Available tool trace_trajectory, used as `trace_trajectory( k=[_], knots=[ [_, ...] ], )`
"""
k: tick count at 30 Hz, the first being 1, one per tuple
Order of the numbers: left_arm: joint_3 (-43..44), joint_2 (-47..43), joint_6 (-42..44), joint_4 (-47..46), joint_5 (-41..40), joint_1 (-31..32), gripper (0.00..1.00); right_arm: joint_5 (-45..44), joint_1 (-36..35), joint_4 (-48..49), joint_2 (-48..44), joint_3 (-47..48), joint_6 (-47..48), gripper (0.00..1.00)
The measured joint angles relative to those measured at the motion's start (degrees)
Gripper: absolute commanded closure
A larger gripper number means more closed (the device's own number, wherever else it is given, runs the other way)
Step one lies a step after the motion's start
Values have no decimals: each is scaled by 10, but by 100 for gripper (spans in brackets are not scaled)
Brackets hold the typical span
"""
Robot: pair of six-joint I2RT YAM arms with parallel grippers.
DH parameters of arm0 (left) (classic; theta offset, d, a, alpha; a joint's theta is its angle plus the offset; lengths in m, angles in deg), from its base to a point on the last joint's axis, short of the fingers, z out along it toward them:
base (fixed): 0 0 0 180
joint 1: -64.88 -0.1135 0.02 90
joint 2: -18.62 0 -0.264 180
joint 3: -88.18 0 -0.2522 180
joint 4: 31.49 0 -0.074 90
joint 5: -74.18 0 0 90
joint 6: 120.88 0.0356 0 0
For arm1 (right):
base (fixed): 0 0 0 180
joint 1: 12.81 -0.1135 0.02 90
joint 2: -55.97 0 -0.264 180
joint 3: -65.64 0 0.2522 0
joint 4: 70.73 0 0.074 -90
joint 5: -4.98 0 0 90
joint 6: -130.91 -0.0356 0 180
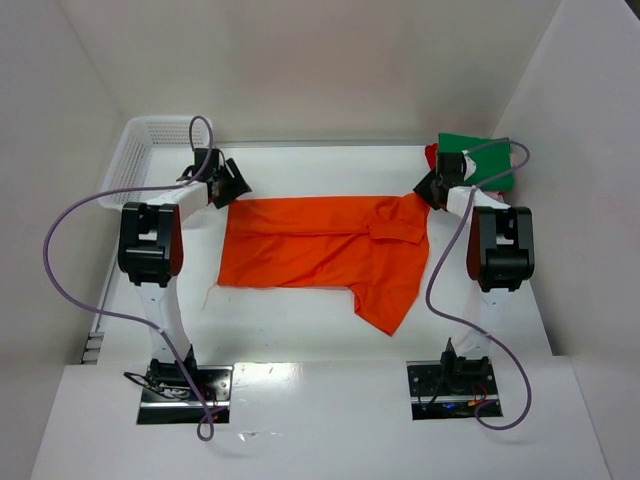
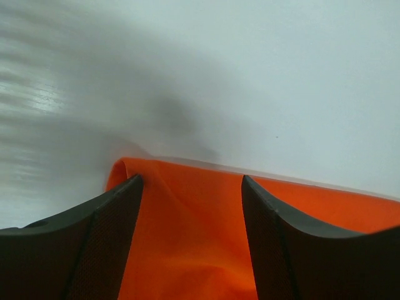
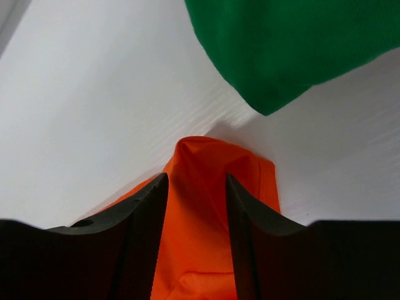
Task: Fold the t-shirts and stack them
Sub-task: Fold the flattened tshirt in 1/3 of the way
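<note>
A bright orange t-shirt [image 1: 320, 245] lies spread flat across the middle of the table, one sleeve trailing toward the near right. My left gripper [image 1: 232, 185] is at the shirt's far left corner. In the left wrist view its jaws [image 2: 192, 181] stand wide apart with orange cloth [image 2: 187, 237] between them. My right gripper [image 1: 432, 188] is at the far right corner. Its jaws [image 3: 197, 178] stand closer together but open, around a raised fold of orange cloth [image 3: 206, 156]. A folded green t-shirt [image 1: 480, 160] lies at the back right, with a bit of red t-shirt [image 1: 431, 155] showing at its left edge.
A white mesh basket [image 1: 150, 150] stands at the back left, just beyond the left gripper. White walls close in the table on the left, back and right. The green shirt [image 3: 281, 44] lies just ahead of the right gripper's fingers.
</note>
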Motion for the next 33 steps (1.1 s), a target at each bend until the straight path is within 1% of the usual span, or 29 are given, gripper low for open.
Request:
trace_trajectory(
  k=[1, 2, 4, 5, 6, 8, 9, 12, 13, 15, 16, 20, 25, 31, 33],
  knots=[
    [2, 5, 0, 0, 0, -1, 31, 1, 0, 0, 5, 1, 1, 54],
    [5, 11, -1, 1, -1, -1, 33, 2, 0, -1, 10, 2, 1, 60],
    [8, 19, -1, 5, -2, -1, 38, 5, 0, -5, 24, 9, 3, 65],
    [11, 23, -1, 7, -2, -1, 43, 7, 0, -7, 29, 13, 5, 68],
    [13, 26, -1, 7, -2, -1, 45, 9, 0, -10, 35, 17, 5, 76],
    [14, 29, -1, 7, -4, -1, 51, 10, 0, -17, 40, 25, 7, 83],
    [15, 30, -1, 8, -5, -1, 60, 11, 0, -18, 40, 29, 7, 90],
    [22, 31, -2, 14, -9, -1, 76, 11, 0, -21, 41, 40, 7, 97],
    [24, 31, -1, 14, -10, -1, 86, 11, 0, -22, 42, 45, 7, 100],
    [31, 31, -2, 19, -11, -2, 97, 11, 0, -24, 43, 52, 7, 100],
    [37, 33, -1, 21, -12, -2, 100, 10, 0, -25, 43, 56, 7, 100],
    [69, 45, -1, 26, -14, -2, 100, 7, 0, -39, 53, 88, 7, 100],
    [114, 66, -1, 35, -18, -2, 100, 6, 0, -54, 94, 165, 11, 100],
    [198, 113, 1, 52, -28, -2, 100, 9, 0, -75, 150, 254, 14, 100],
    [222, 126, 1, 60, -28, -2, 100, 12, 0, -79, 169, 281, 16, 97]
  ],
)
